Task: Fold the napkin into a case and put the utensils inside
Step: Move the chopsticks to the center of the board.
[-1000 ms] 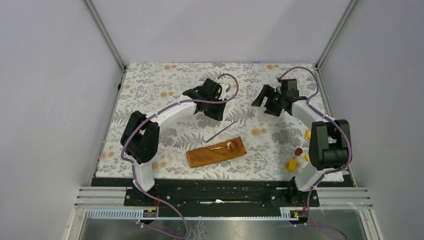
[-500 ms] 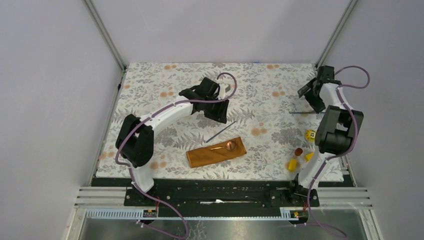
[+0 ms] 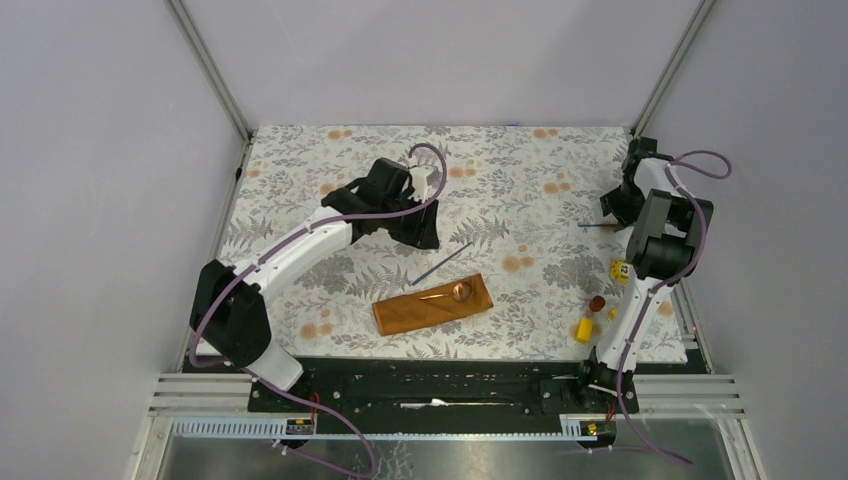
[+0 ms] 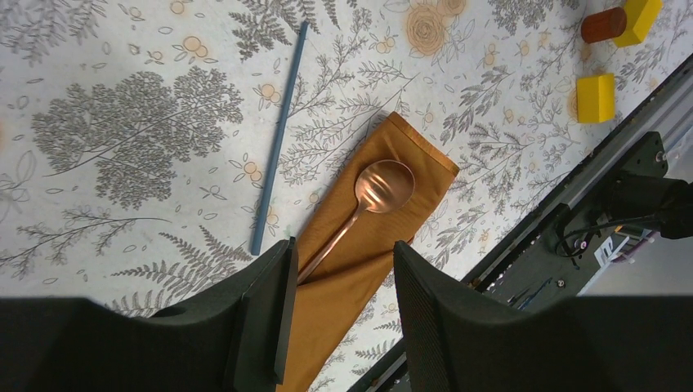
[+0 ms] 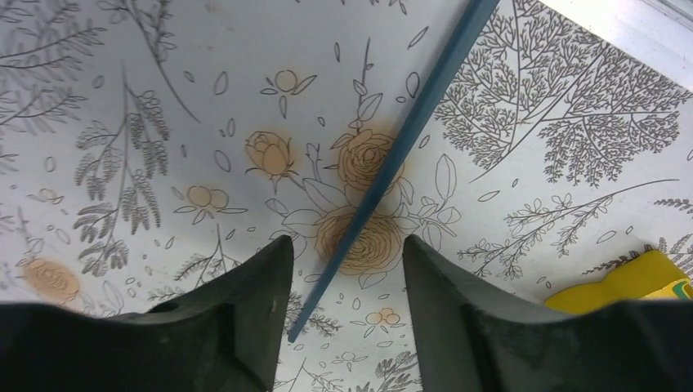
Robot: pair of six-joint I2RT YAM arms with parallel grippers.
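The rust-orange napkin (image 3: 432,306) lies folded as a narrow case near the front middle of the table. The copper spoon (image 3: 452,292) rests on it; its handle slips under the diagonal pocket edge and its bowl (image 4: 384,186) lies bare. One steel-blue rod (image 3: 440,263) lies on the cloth just behind the case. My left gripper (image 3: 424,233) hovers behind that rod, open and empty (image 4: 339,314). A second rod (image 3: 598,226) lies at the far right. My right gripper (image 3: 613,212) is low over it, open, with the rod's end (image 5: 392,163) lying between the jaws, ungripped.
The floral tablecloth (image 3: 300,170) covers the table. Yellow blocks (image 3: 583,329) and a small brown cylinder (image 3: 597,303) sit at the front right beside the right arm's base, with a yellow die (image 3: 620,269) behind them. The frame posts stand at the back corners.
My right arm has swung from the back middle out to the far right edge, over the second rod. My left arm has stretched out and drawn a little left. Case, spoon and near rod have not moved.
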